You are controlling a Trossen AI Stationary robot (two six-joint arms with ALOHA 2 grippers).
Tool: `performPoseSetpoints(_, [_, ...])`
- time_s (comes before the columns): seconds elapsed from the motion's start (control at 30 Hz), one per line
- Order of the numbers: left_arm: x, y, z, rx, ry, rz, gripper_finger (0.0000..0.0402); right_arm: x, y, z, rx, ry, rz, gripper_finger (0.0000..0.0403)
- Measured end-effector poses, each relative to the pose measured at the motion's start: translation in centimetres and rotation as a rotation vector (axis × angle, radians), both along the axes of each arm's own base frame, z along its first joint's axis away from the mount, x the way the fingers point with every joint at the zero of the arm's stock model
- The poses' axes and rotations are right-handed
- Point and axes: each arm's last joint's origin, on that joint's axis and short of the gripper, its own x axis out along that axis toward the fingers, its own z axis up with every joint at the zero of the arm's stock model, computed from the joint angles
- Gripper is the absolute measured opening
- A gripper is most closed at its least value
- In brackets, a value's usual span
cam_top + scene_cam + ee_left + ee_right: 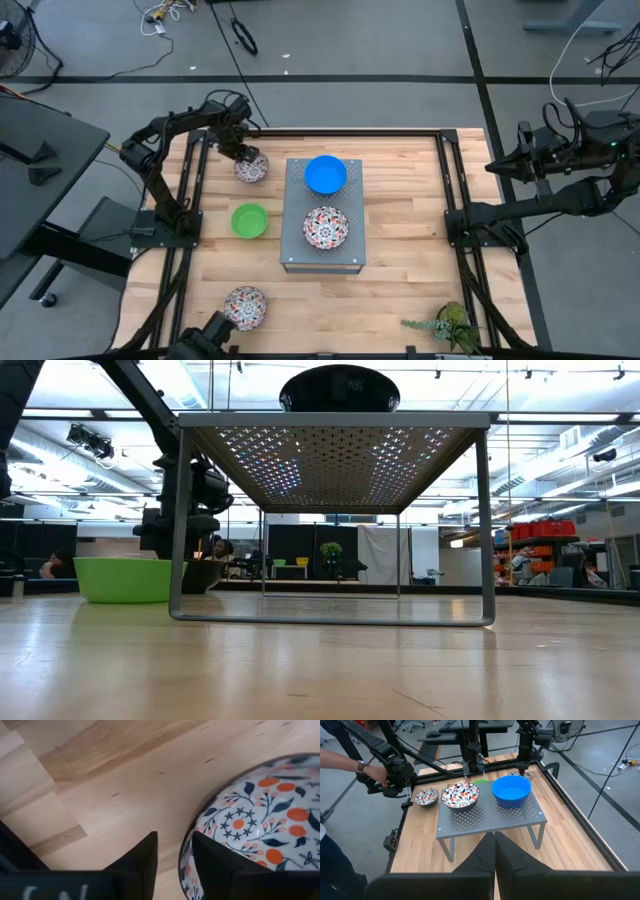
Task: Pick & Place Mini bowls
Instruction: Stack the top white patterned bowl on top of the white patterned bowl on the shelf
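The left gripper (243, 153) was positioned at the rim of a floral bowl (251, 168) on the table (400, 290), its fingers (212, 865) straddling the rim with one inside and one outside; a firm grasp could not be confirmed. The right gripper (494, 851) was clenched empty, off the table's right side. A blue bowl (325, 173) and a second floral bowl (325, 227) sat atop the perforated box (295, 250). A green bowl (249, 220) lay beside the box.

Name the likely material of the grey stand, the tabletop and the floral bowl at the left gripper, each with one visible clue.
Grey stand: probably painted metal; thin, perforated, slim legs.
Tabletop: wood, planks with visible grain.
Floral bowl: likely glazed ceramic, possibly melamine; smooth printed pattern. The left gripper straddles its rim.
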Motion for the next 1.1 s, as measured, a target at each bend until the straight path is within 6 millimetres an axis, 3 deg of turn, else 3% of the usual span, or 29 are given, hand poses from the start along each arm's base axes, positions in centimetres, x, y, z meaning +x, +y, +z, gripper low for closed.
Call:
performPoseSetpoints(0.4, [0.1,-0.2,0.2,-0.019,-0.018,-0.008,0.0020,0.0,0.0,0.0,0.000,0.000,0.000,0.0003])
performPoseSetpoints(0.73, [0.0,-0.5,0.5,-0.049,-0.037,-0.021,0.0017,0.0,0.0,0.0,0.000,0.000,0.000,0.0003])
performPoseSetpoints(1.1, [-1.1,-2.1,4.1,0.016,-0.063,-0.027,0.0011,0.0,0.0,0.0,0.000,0.000,0.000,0.0003])
